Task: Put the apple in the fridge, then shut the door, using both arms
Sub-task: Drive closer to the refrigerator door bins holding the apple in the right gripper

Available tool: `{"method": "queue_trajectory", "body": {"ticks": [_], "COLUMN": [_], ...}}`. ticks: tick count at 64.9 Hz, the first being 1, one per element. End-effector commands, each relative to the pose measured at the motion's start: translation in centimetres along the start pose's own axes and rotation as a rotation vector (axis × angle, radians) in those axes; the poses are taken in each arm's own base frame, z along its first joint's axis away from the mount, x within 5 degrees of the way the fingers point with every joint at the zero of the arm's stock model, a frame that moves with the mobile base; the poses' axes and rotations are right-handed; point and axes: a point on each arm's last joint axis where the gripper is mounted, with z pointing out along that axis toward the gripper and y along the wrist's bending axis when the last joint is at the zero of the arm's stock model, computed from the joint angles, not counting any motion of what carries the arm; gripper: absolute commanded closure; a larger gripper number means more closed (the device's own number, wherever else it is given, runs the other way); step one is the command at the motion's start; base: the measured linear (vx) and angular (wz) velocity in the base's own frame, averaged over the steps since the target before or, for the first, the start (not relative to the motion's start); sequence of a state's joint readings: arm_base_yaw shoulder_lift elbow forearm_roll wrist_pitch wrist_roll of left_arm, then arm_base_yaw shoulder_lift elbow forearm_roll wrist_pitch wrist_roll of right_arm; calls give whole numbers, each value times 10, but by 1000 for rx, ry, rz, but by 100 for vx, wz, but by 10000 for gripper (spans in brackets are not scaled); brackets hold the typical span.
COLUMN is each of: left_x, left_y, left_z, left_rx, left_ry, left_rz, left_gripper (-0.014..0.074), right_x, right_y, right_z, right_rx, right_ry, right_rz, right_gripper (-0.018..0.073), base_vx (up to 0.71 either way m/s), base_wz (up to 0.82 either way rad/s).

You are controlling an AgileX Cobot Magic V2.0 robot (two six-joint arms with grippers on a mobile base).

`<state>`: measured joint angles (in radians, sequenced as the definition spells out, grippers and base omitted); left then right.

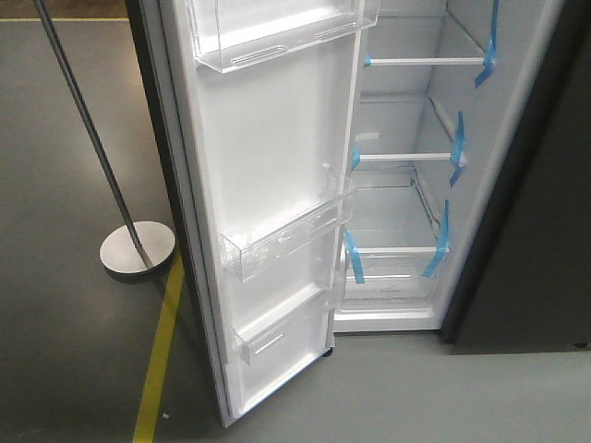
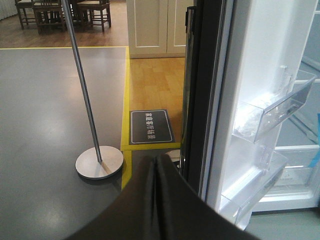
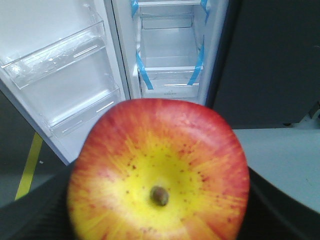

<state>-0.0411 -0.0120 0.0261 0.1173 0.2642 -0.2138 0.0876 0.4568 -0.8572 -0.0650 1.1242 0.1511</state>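
The apple (image 3: 159, 170) is clamped in the right end effector (image 3: 159, 205), held before the open fridge (image 1: 406, 111) with its door (image 1: 268, 138) swung wide, while the left end effector (image 2: 156, 200) is pressed together near the door's outer edge.

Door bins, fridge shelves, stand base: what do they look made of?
Door bins: clear moulded plastic, glossy; see-through, with bright highlights on the edges.
Fridge shelves: probably glass panes with white plastic front trim; flat and transparent, but glass versus acrylic is not certain.
Stand base: likely marble or similar stone on top; a whitish disc with a dark rim.
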Motion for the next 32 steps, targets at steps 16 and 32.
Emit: {"method": "queue_trajectory", "body": {"ticks": [16, 32], "left_x": [0, 0], "left_y": [-1, -1], "left_z": [1, 1], "left_rx": [19, 19], "left_ry": [-62, -62], "left_rz": [-14, -14], "left_gripper": [602, 602], "right_x": [-12, -12], "right_y": [1, 1], "right_z": [-5, -5], "right_rx": [-2, -2], "right_ry": [-91, -91], "right_rz": [-6, -6], "right_gripper": [424, 424], "base_vx": [3, 3], "base_wz": [0, 0]}}
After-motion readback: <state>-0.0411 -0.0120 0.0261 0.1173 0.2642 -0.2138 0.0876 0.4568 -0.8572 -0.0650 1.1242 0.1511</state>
